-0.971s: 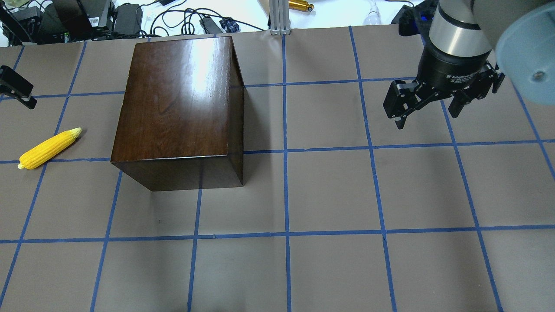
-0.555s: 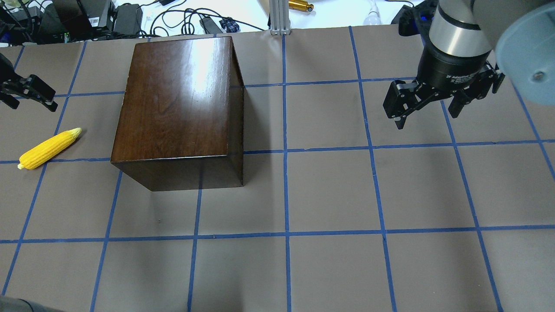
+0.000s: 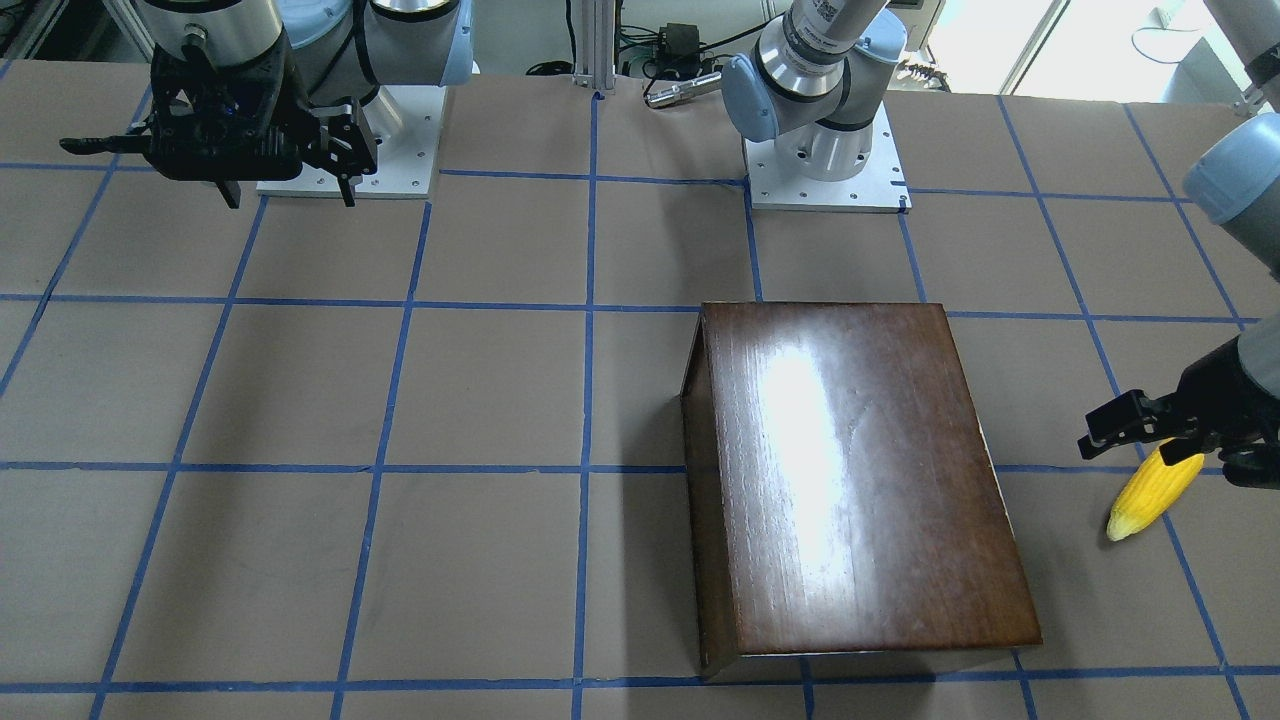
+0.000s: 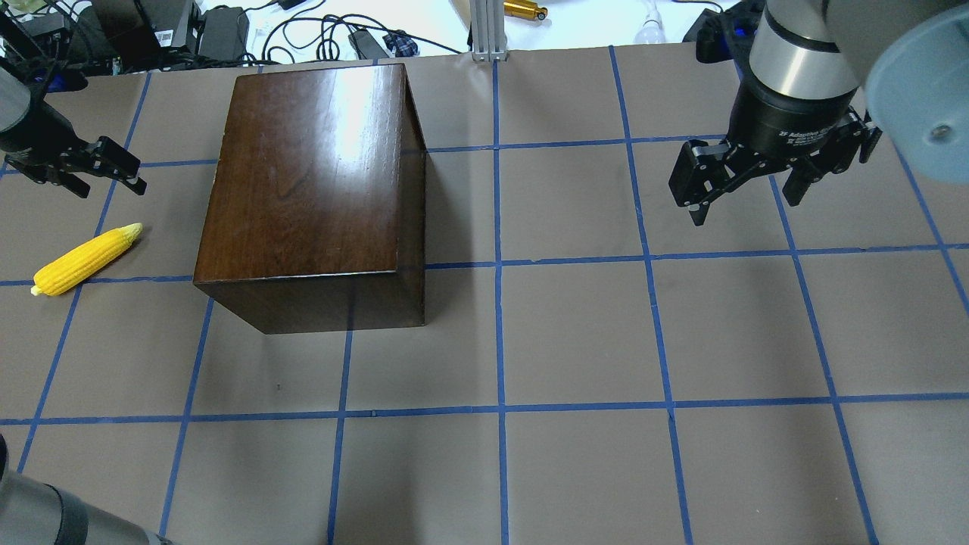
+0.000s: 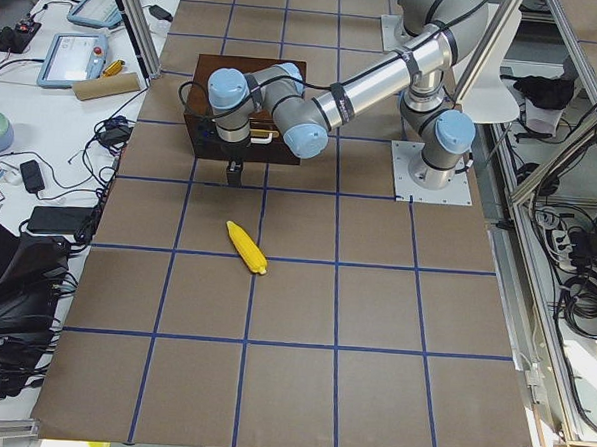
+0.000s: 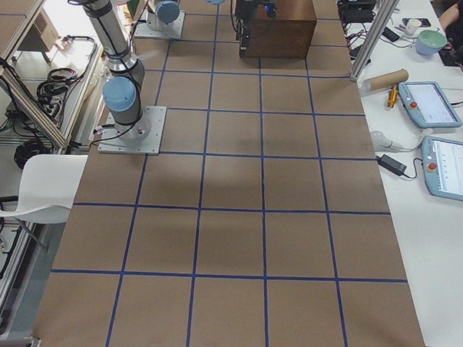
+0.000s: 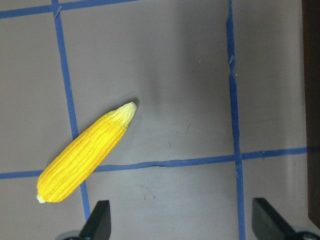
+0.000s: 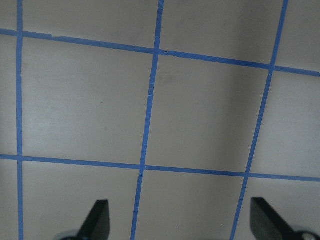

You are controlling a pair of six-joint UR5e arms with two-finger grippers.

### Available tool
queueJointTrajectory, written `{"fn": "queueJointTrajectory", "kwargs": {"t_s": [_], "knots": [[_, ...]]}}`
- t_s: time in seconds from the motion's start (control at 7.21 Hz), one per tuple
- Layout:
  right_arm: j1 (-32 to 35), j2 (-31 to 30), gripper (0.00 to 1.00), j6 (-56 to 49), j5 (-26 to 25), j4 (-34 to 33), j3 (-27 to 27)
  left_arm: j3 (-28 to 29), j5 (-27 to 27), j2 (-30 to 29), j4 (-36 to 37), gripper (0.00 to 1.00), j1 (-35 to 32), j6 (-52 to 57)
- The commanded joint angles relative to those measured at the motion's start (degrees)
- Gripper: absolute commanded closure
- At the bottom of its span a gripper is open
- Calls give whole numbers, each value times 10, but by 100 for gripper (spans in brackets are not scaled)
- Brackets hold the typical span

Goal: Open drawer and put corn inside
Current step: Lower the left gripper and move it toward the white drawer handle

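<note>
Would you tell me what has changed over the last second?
The left gripper has moved in from the table's edge toward the box, jaws open, holding nothing. The corn, the box and the open right gripper have stayed where they were.

Yellow corn point(image 4: 85, 260) lies flat, diagonal, near the dark box point(image 4: 303, 174), whose drawer point(image 5: 196, 140) is shut

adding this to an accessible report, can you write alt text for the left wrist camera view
A yellow toy corn cob lies diagonally on the brown table with blue tape grid lines, paler tip up-right. The open, empty left gripper shows at the bottom edge, a dark box at far right.
</note>
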Motion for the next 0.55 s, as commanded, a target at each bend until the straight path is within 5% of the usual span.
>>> {"fn": "queueJointTrajectory", "kwargs": {"t_s": [0.0,0.42], "knots": [[0,0,0,0,0,0,0,-13,-63,3,-32,0,-4,-11],[0,0,0,0,-1,0,0,-23,-83,-2,-34,0,-24,-6]]}}
